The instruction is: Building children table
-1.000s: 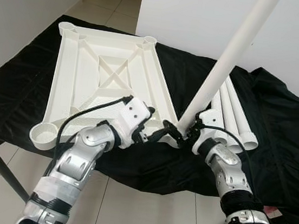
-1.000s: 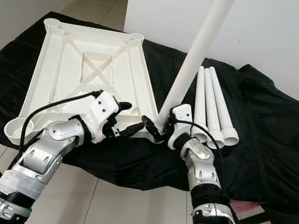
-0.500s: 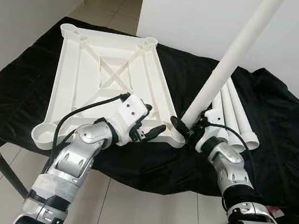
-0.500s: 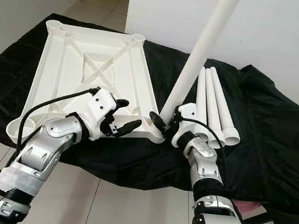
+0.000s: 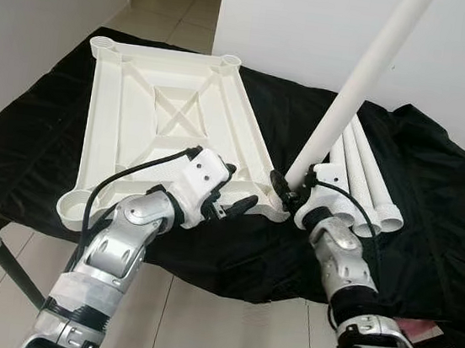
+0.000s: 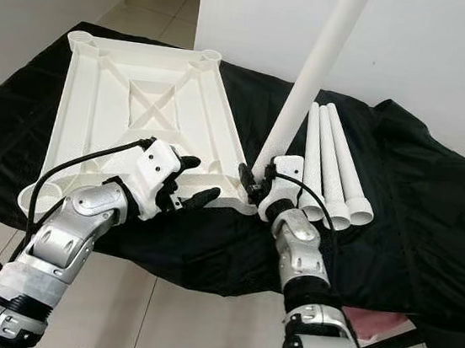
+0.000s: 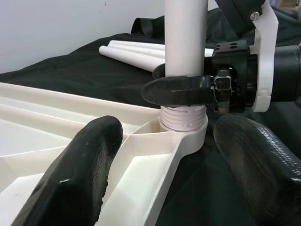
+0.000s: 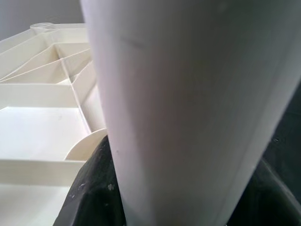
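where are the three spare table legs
The three spare legs lie side by side on the black cloth, right of the upturned tabletop.

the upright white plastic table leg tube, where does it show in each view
Left eye: upright white plastic table leg tube, right of centre.
Right eye: centre.
Left wrist: top centre, threaded end at the corner socket.
Right wrist: close, across the frame.
Shared landmark: white ribbed tabletop.

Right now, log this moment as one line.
right gripper: shut on leg tube | tube end at tabletop corner socket | left gripper: open beside socket
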Available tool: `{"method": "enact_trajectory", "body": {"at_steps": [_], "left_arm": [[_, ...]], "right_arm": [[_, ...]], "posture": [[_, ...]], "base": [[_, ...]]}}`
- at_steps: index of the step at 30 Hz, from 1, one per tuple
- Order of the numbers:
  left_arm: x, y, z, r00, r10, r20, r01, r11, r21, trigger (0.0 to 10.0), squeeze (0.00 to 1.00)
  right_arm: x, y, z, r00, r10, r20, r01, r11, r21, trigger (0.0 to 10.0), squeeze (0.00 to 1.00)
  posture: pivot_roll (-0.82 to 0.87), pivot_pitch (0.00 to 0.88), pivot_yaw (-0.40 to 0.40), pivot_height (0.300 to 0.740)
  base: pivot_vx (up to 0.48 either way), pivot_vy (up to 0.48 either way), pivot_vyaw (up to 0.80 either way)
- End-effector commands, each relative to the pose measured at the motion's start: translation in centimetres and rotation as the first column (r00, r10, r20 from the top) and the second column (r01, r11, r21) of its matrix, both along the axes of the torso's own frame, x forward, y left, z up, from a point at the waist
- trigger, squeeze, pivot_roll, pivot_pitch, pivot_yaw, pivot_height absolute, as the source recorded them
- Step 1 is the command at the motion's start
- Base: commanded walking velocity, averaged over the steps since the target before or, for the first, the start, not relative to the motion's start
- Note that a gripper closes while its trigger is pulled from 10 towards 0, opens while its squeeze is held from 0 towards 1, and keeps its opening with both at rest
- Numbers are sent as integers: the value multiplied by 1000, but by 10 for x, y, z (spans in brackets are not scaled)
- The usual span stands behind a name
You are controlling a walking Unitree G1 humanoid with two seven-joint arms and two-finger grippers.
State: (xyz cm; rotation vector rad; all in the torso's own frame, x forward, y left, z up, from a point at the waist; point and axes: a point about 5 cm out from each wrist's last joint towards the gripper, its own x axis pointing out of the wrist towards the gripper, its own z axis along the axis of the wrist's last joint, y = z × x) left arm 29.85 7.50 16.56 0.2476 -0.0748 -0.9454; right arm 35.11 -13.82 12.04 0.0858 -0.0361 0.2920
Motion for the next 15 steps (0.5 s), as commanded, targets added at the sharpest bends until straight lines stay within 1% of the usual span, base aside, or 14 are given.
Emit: {"method": "enact_trajectory", "body": {"at_steps": [1, 2, 3, 4, 5, 6, 7, 9, 10, 11, 12, 15], "left_arm": [[1, -1, -2, 997, 72, 8, -72, 997, -9, 10000, 0], [2, -2, -2, 997, 72, 7, -72, 997, -11, 10000, 0], [3, -2, -2, 997, 74, 8, -74, 997, -15, 10000, 0], [3, -2, -2, 997, 74, 8, -74, 997, -15, 10000, 0], [3, -3, -2, 997, 77, 8, -77, 997, -20, 10000, 0], [3, -3, -2, 997, 77, 8, -77, 997, -20, 10000, 0], [3, -3, -1, 997, 82, 9, -82, 996, -25, 10000, 0], [3, -3, -1, 997, 82, 9, -82, 996, -25, 10000, 0], [3, -4, -1, 996, 89, 10, -89, 996, -29, 10000, 0], [3, -4, -1, 996, 89, 10, -89, 996, -29, 10000, 0], [2, -3, -2, 995, 97, 6, -97, 995, -36, 10000, 0], [1, -2, -3, 995, 104, 4, -104, 994, -38, 10000, 0]], "right_arm": [[-5, -6, -14, 997, -52, -61, 51, 999, -6, 10000, 0], [-7, -3, -14, 994, -96, -58, 96, 995, 1, 10000, 0], [-8, 0, -14, 985, -163, -60, 164, 986, 11, 10000, 0], [-8, 0, -14, 985, -163, -60, 164, 986, 11, 10000, 0], [-9, 1, -14, 969, -241, -55, 241, 970, 5, 10000, 0], [-9, 1, -14, 969, -241, -55, 241, 970, 5, 10000, 0], [-9, 2, -15, 946, -314, -79, 317, 948, 25, 10000, 0], [-9, 2, -15, 946, -314, -79, 317, 948, 25, 10000, 0], [-10, 5, -16, 935, -343, -92, 347, 937, 29, 10000, 0], [-10, 5, -16, 935, -343, -92, 347, 937, 29, 10000, 0], [-11, 7, -14, 938, -335, -88, 340, 939, 47, 10000, 0], [-11, 9, -11, 948, -311, -70, 315, 947, 59, 10000, 0]], "posture": [[71, 0, -98, 740], [68, 0, -98, 740], [65, 0, -108, 740], [65, 0, -108, 740], [65, 0, -108, 740], [65, 0, -108, 740], [73, 0, -125, 740], [73, 0, -125, 740], [79, 0, -131, 740], [79, 0, -131, 740], [80, 0, -137, 740], [84, 0, -146, 740]], "base": [[0, 0, 0], [0, 0, 0], [0, 0, 0], [0, 0, 0], [0, 0, 0], [0, 0, 0], [0, 0, 0], [0, 0, 0], [0, 0, 0], [0, 0, 0], [0, 0, 0], [0, 0, 0]]}}
